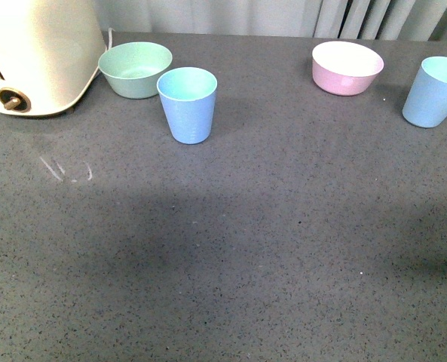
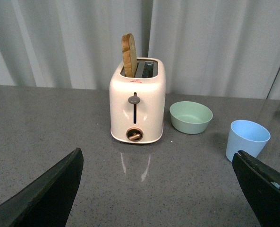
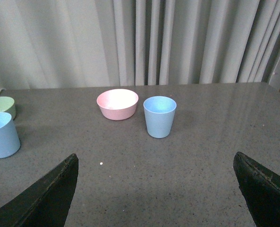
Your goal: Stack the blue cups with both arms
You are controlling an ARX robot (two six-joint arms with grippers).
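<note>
The left blue cup (image 1: 187,104) is set upright on the grey bench (image 1: 246,249), its long axis vertical, its open mouth turned up and its narrower base down. It is placed near the mint-green bowl (image 1: 136,69), on the side closer to the robot. A gap between them is shown in the left wrist view. The cream toaster (image 1: 38,53) is seen further left, with a slice of bread (image 2: 129,55) standing in one slot. The right blue cup (image 1: 434,92) is likewise upright, mouth up, at the far right edge of the front view, beside the pink bowl (image 1: 347,66) but apart from it. The two cups are set well apart. Each is shown as a handleless tapered tumbler, light blue outside and paler aqua within. The left claw (image 2: 157,155) is spread wide with nothing between its fingers. The right claw (image 3: 156,157) is also held apart and empty, and both are clear of the cups.
</note>
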